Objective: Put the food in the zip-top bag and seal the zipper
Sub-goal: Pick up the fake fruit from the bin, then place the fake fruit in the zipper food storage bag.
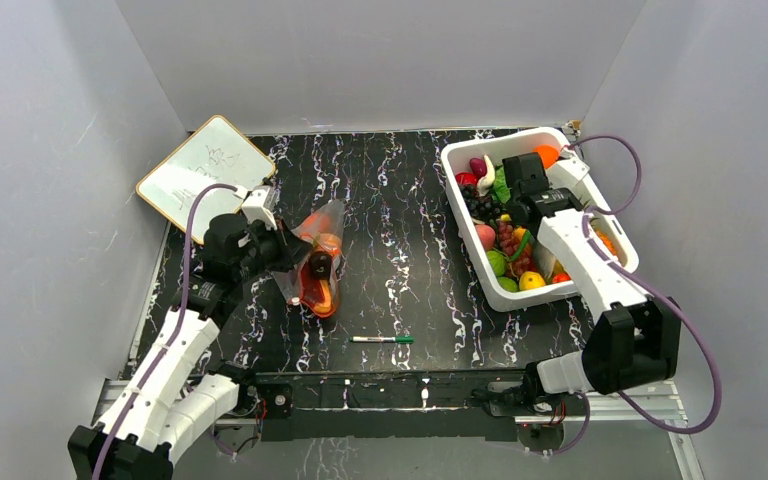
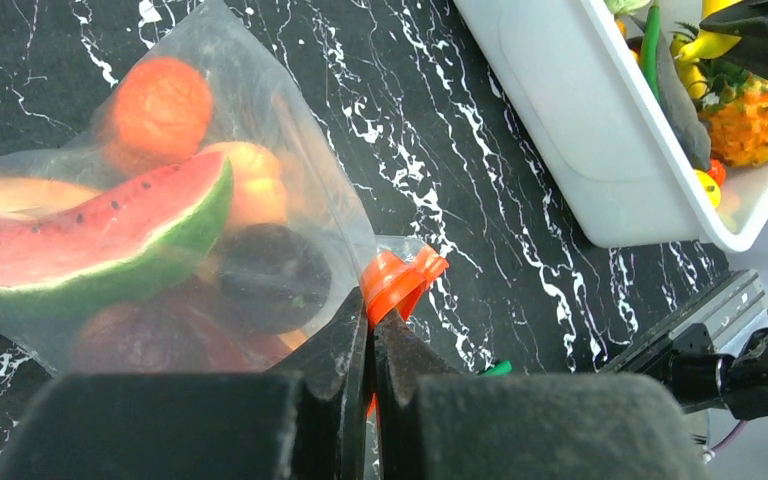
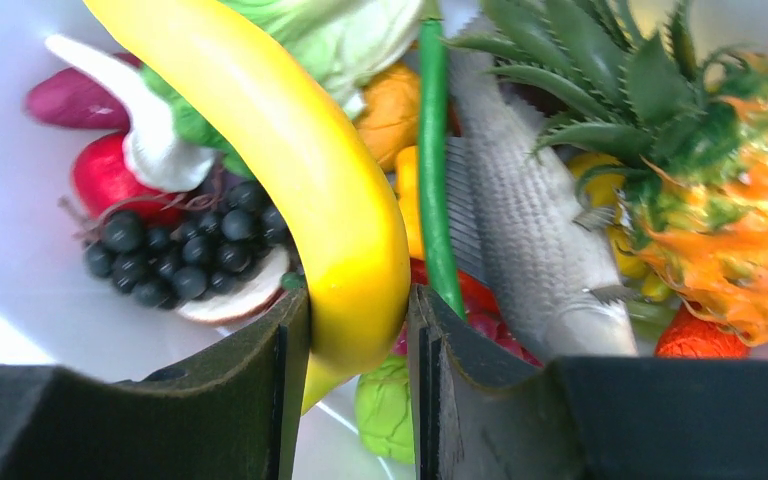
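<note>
Found zip-top bag (image 1: 315, 255) held up left of centre over the black marbled table (image 1: 410, 230), already loaded: watermelon slice (image 2: 100, 240), round orange fruit (image 2: 160, 105), dark plum-like piece (image 2: 270, 275). Found left gripper (image 2: 370, 320) pinched fully closed on one end of the orange-red zipper (image 2: 400, 283); cannot tell whether the mouth is sealed. Found right gripper (image 3: 358, 330) down in the white tub (image 1: 495, 295) at far right, fingers part closed with both pads against a yellow banana (image 3: 300, 170), taken near its lower end.

Judged bag thin, soft, crinkly and slick. Likely to sag under load, so best taken by the stiffer zipper strip. Judged banana light, rigid, smooth and curved, liable to swivel or slip between the pads.

Noted no brand or label legible. Noted faint scribbles on whiteboard (image 1: 205, 170) at far left, unreadable. Nothing readable on marker pen (image 1: 382, 340) near the front edge.
</note>
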Motion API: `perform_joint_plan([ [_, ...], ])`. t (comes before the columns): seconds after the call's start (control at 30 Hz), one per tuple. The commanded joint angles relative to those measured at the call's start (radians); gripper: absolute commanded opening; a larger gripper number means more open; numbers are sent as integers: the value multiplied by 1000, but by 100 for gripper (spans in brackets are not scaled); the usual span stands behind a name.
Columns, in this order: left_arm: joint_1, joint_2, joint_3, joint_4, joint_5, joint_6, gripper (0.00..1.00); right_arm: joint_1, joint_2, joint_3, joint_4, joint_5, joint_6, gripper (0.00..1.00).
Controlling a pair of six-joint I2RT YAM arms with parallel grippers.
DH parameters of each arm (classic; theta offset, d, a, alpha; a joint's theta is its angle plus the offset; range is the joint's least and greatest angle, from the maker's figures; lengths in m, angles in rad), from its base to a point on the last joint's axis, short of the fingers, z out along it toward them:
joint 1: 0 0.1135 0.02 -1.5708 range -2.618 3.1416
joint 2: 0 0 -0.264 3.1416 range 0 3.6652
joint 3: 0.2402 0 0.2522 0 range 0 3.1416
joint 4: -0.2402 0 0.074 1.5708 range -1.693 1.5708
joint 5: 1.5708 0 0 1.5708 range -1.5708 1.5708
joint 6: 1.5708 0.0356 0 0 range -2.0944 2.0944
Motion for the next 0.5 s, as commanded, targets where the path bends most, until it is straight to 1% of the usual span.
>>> perform_joint_plan([
  [0.0,0,22,62,60,-10,-43,0,6,-81,8,129,-139,-187,22],
  [0.1,0,50,79,72,-10,-68,0,13,-125,3,181,-253,-261,22],
  [0.2,0,77,98,79,-10,-85,0,32,-171,-1,208,-320,-308,21],
  [0.33,0,104,123,81,-18,-102,0,92,-212,4,216,-340,-333,18],
  [0.47,1,124,145,92,-15,-125,0,193,-236,12,227,-325,-351,17],
])
